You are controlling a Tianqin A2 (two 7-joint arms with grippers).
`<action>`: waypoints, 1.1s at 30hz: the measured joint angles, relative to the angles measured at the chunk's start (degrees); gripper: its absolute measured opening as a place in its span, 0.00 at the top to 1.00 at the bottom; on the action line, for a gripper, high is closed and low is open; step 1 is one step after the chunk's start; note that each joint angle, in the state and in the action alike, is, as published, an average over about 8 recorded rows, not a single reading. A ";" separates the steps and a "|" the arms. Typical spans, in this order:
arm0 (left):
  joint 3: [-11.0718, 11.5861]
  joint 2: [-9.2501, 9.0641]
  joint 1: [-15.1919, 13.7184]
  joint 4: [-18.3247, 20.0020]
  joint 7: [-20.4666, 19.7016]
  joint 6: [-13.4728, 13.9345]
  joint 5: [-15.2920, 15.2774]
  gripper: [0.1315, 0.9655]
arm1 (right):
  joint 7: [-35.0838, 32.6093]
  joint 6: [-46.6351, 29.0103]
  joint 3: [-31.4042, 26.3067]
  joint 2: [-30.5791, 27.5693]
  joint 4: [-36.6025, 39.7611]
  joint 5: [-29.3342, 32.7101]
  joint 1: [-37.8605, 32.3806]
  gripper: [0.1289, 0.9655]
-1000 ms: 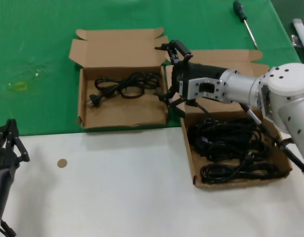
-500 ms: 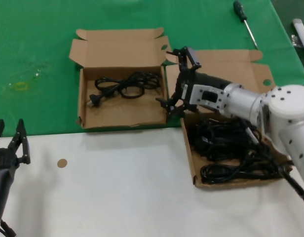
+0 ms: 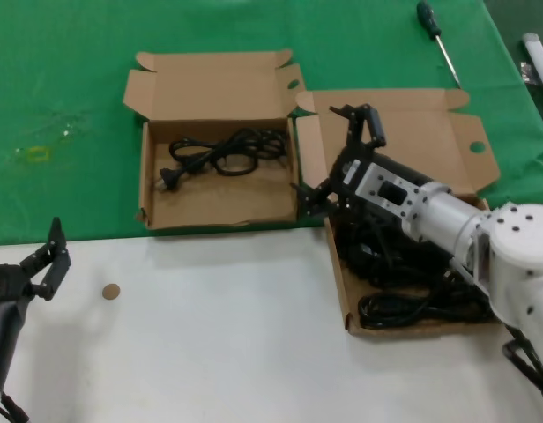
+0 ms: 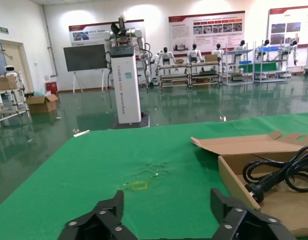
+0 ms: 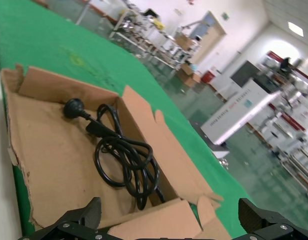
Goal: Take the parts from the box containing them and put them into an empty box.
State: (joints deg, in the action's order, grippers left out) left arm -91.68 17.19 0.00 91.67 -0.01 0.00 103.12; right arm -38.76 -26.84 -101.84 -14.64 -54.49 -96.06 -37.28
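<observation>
At lower right, the larger cardboard box (image 3: 342, 284) held a heap of black power cords (image 3: 404, 264), partly hidden by the right gripper (image 3: 338, 156), whose fingers were spread and empty. The left gripper (image 3: 44, 261), also spread, sat at lower left. Farther back, the smaller cardboard box (image 3: 217, 201) held one coiled power cord (image 3: 226, 151).

— What moved in the last second?

— The right claw (image 3: 335, 157), jaws spread and empty, has drawn back from the smaller box's (image 3: 220, 204) right wall toward four o'clock; it now hangs over the far-left corner of the larger box (image 3: 340, 280), above the cords (image 3: 404, 256).

— And the left arm?

— The left claw (image 3: 44, 262) has stayed in place over the white counter (image 3: 210, 344), its fingers wider apart.
</observation>
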 joint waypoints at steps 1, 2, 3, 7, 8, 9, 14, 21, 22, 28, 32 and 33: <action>0.00 0.00 0.00 0.00 0.00 0.00 0.00 0.60 | 0.78 0.54 0.21 -0.05 -0.75 -0.14 0.76 0.00; 0.00 0.00 0.00 0.00 0.00 0.00 0.00 0.56 | 1.57 1.09 0.41 -0.10 -1.51 -0.29 1.51 0.00; 0.00 0.00 0.00 0.00 0.00 0.00 0.00 0.53 | 2.35 1.63 0.62 -0.15 -2.26 -0.43 2.27 0.00; 0.00 0.00 0.00 0.00 0.01 0.00 0.00 0.39 | 5.46 3.79 1.43 -0.36 -5.24 -1.00 5.27 0.00; 0.00 0.00 0.00 0.00 0.01 0.00 0.00 0.36 | 6.24 4.33 1.64 -0.41 -6.00 -1.14 5.99 0.00; 0.00 0.00 0.00 0.00 0.01 0.00 0.00 0.36 | 7.00 4.85 1.84 -0.46 -6.72 -1.28 6.72 0.00; 0.00 0.00 0.00 0.00 0.04 0.00 0.01 0.23 | 10.89 7.55 2.87 -0.72 -10.48 -1.99 10.50 0.00; 0.00 0.00 0.00 0.00 0.02 0.00 0.00 0.11 | 16.36 11.34 4.29 -1.08 -15.70 -2.99 15.76 0.00; 0.00 0.00 0.00 0.00 0.02 0.00 0.00 0.09 | 17.12 11.86 4.49 -1.12 -16.42 -3.13 16.49 0.00; 0.00 0.00 0.00 0.00 0.01 0.00 0.01 0.03 | 21.79 15.10 5.73 -1.43 -20.91 -3.98 21.00 0.00; 0.00 0.00 0.00 0.00 0.01 0.00 0.01 0.03 | 24.87 17.26 6.53 -1.64 -23.90 -4.55 23.97 0.00; 0.00 0.00 0.00 0.00 0.01 0.00 0.01 0.02 | 25.63 17.78 6.73 -1.69 -24.62 -4.69 24.69 0.00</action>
State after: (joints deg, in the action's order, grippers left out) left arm -91.67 17.19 0.00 91.67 0.00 0.00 103.13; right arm -13.13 -9.06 -95.10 -16.33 -79.11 -100.74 -12.59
